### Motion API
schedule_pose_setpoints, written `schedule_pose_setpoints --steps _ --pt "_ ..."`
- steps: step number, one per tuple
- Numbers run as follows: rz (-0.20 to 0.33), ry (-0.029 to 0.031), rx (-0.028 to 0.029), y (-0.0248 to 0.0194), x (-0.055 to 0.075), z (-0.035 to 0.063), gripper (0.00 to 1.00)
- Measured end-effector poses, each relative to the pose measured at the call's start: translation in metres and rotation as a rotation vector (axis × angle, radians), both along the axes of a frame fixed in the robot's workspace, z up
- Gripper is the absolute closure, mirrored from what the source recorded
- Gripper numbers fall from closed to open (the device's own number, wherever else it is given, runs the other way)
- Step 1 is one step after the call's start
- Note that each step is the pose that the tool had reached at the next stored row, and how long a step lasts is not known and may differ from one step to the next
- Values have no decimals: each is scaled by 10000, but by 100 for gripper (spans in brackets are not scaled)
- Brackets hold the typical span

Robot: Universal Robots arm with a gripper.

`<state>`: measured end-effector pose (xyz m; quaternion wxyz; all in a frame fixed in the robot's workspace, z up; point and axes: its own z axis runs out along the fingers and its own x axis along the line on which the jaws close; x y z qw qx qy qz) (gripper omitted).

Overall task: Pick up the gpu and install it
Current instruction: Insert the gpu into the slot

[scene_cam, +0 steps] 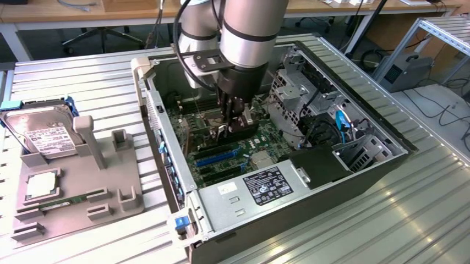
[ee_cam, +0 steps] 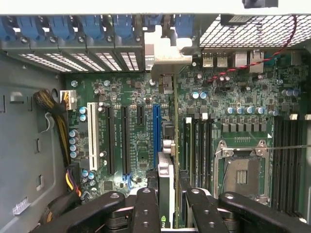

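My gripper (scene_cam: 236, 124) is down inside the open computer case (scene_cam: 367, 165), over the green motherboard (scene_cam: 213, 159). In the wrist view its black fingers (ee_cam: 146, 208) are shut on the gpu (ee_cam: 165, 194), which I see edge-on as a thin green card. The card's pale metal bracket (ee_cam: 165, 53) reaches the row of rear slot openings. It stands upright along the motherboard's expansion slots, just beside the blue slot (ee_cam: 156, 131). I cannot tell whether its edge touches a slot. In the exterior view a little of the gpu (scene_cam: 222, 132) shows below the fingers.
Outside the case, on the exterior view's left, a grey holder (scene_cam: 81, 181) carries a silver hard drive (scene_cam: 44, 135) and a green memory stick (scene_cam: 63, 202). Inside, a drive cage (scene_cam: 294, 93), cables (scene_cam: 342, 124) and the power supply (scene_cam: 257, 190) crowd the case. The processor socket (ee_cam: 243, 170) is near the card.
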<state>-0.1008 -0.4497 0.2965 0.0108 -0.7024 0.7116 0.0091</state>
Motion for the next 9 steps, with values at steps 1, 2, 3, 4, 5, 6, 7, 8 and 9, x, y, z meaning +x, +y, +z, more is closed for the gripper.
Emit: schedule_pose_setpoints --steps 1,2,3,4,5,6,7,8,9 --pt "0 0 1 0 -9 -3 73" --pt "1 0 0 0 -18 -5 73" --pt "0 1 -1 0 -25 -7 73" --pt "0 1 -1 -1 -31 -10 73" --pt "0 1 -2 -1 -37 -14 73" --pt "0 1 -2 -1 -44 -18 73" --pt "0 1 -1 0 -51 -22 73" --pt "-1 1 -1 0 -60 -26 73" --pt "0 0 0 0 -65 -31 73"
